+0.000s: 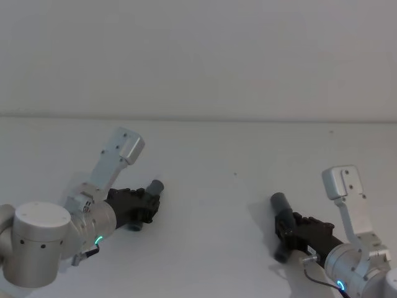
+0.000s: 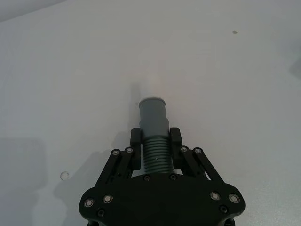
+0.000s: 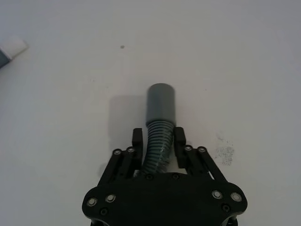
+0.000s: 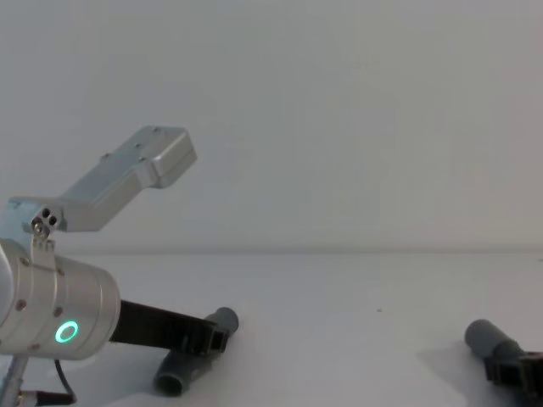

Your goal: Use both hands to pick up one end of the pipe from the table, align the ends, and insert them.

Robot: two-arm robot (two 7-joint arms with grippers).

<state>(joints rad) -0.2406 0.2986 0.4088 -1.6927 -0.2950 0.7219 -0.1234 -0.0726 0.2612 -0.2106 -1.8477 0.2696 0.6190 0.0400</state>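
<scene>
clamping ribbed hose near the robot, the left jaws hold the left pipe piece (image 2: 155, 157) just behind its grey cuff (image 2: 153, 115). the right jaws hold the right pipe piece (image 3: 157, 146) behind its wider open cuff (image 3: 161, 101). the cuffs stand well apart over the white surface (image 1: 217, 155).

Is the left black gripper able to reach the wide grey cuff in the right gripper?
Probably yes: only bare white table lies between the left black gripper and the wide grey cuff in the right gripper. But it is shut on its own dark ribbed hose.
</scene>
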